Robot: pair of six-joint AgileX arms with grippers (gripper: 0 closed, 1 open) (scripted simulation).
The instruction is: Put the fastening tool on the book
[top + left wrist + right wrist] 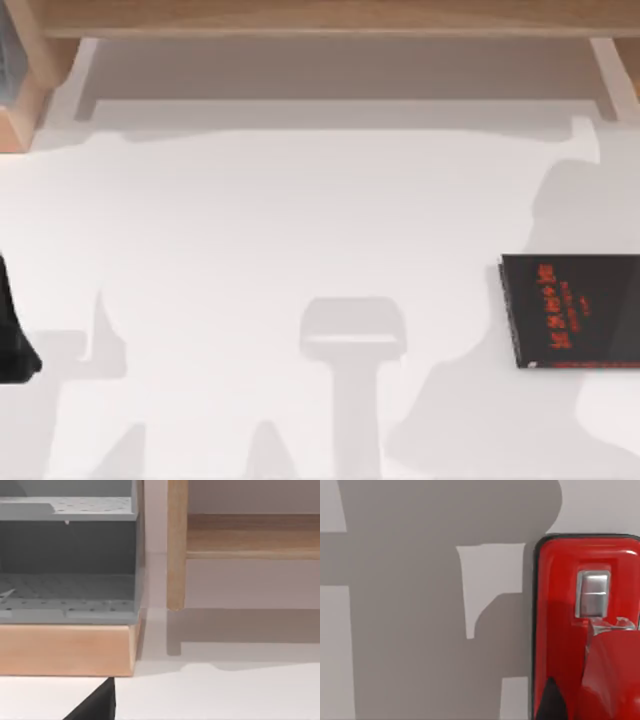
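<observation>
Item one, the book (pixel 575 311): flat, black, red lettering on the cover, a thin pale edge along its side, lying on the white surface (pixel 300 230) at the top view's right edge, partly cut off by the frame. Nothing rests on its cover. Item two, the fastening tool (pixel 585 630): bright red, glossy, with a dark rim and a small silvery metal plate (pixel 592 594) set into its upper face; in the right wrist view we see it lying on the pale surface, close under the camera, and running out of the frame. We cannot tell from that view how far it lies from the book. Item three, our left arm (pixel 15 330): a black shape at the top view's left edge, far across the surface from the book; its hand cannot be judged as wide or narrow, and a black corner (pixel 95 705) of it enters the left wrist view. Item four, our right hand: we cannot tell its state. Item five, furniture: a wooden shelf frame (pixel 320 18) along the far side of the surface from the book, and in the left wrist view a grey perforated rack (pixel 67 555) on a wooden base (pixel 65 650), beside a wooden post (pixel 176 545).
</observation>
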